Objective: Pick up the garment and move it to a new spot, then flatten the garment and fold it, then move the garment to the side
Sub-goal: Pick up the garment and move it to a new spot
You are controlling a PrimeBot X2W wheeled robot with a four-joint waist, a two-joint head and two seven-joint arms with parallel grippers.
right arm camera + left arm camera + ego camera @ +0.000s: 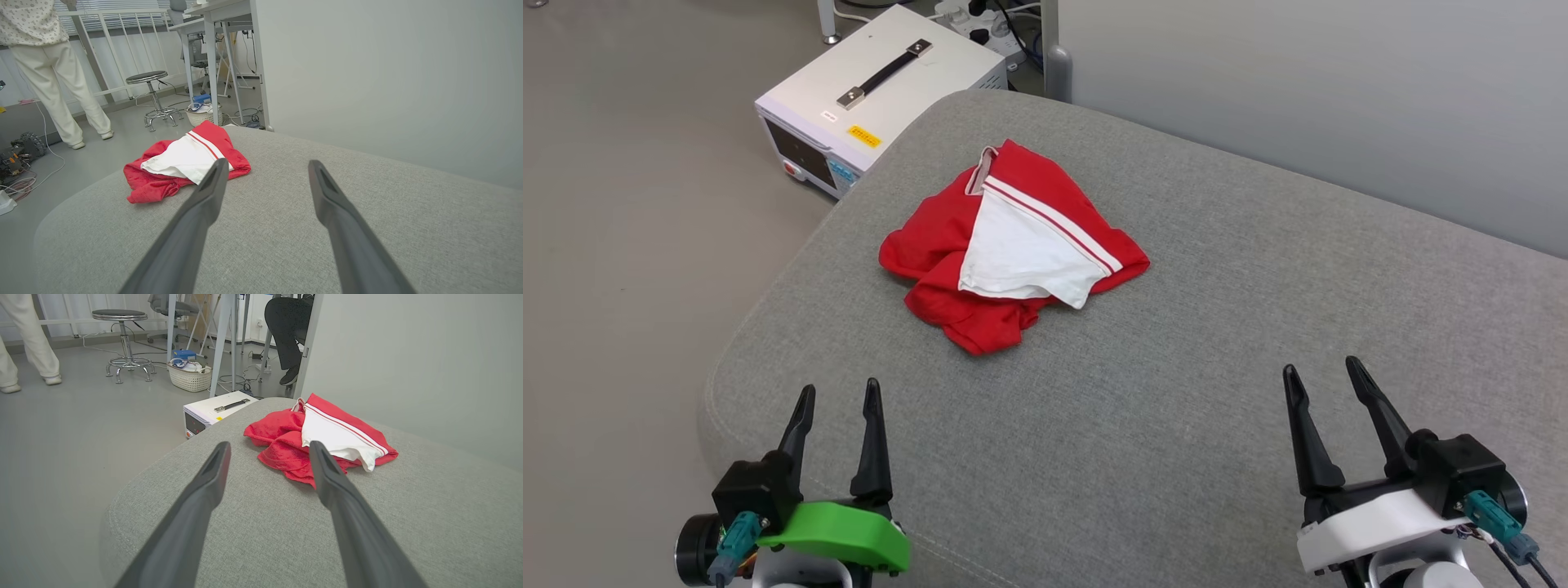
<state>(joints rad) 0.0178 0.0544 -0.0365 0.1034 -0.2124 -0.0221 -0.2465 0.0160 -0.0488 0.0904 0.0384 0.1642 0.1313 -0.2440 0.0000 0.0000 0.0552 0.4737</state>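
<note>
The garment (1005, 245) lies crumpled in a heap on the grey cushioned surface (1176, 392), red cloth with a white sleeve and red-striped trim on top. It also appears ahead of the left fingers as the garment (322, 437) and to the left as the garment (184, 163). My left gripper (840, 394) hovers near the front left edge, open and empty, well short of the heap. My right gripper (1323, 371) stands open at the front right, also empty and apart from the cloth. Between the left gripper (269, 447) fingers and the right gripper (265, 165) fingers only grey fabric shows.
A white equipment box (874, 90) with a black handle stands on the floor beyond the cushion's far left edge. A grey wall (1298, 90) runs along the back. A person's legs (61, 98), a stool (122, 339) and a basket (190, 375) are further off on the floor.
</note>
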